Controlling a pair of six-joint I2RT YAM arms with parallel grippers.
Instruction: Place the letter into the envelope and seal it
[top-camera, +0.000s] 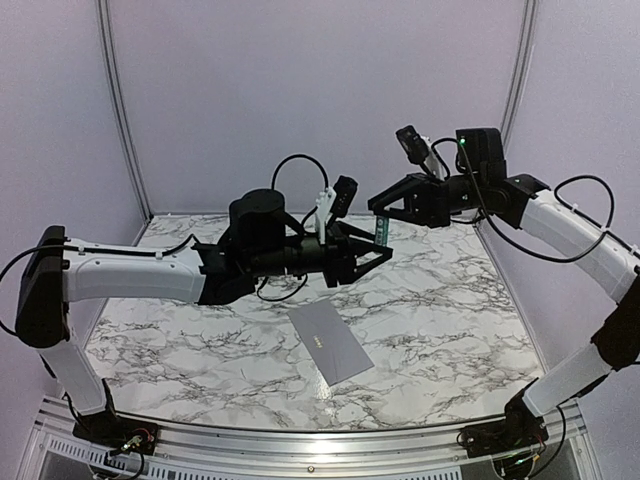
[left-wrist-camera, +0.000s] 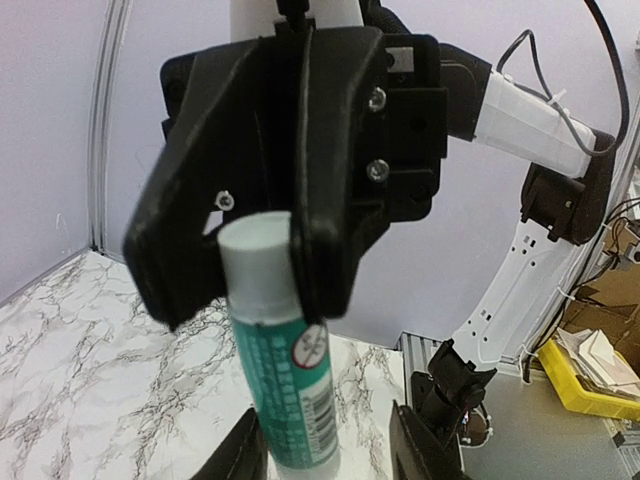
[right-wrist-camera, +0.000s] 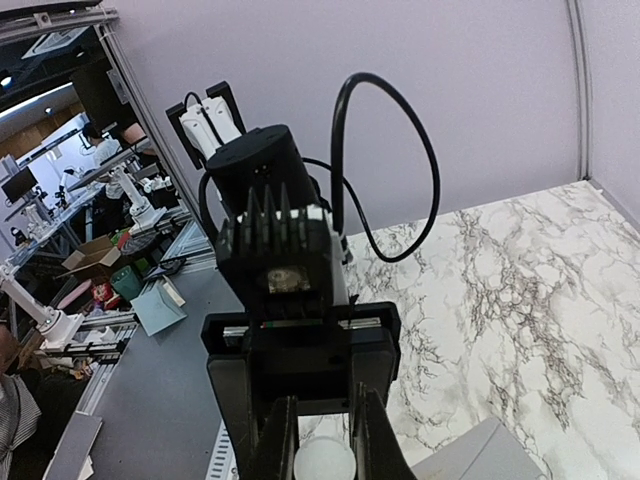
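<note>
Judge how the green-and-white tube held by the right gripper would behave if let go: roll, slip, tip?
The tube looks round and smooth, so it probably slips in a loose pinch. Right gripper holds the top end and left gripper is closing around the lower part; released on the marble table, it likely rolls.

The flat plain grey paper envelope (top-camera: 331, 342) lies closed on the marbled surface (top-camera: 450, 310) — turned at a slant, near its front edge.

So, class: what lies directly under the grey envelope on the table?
The envelope lies flat on the marble table; only tabletop shows around its edges. Anything beneath or inside it is covered and cannot be seen.
</note>
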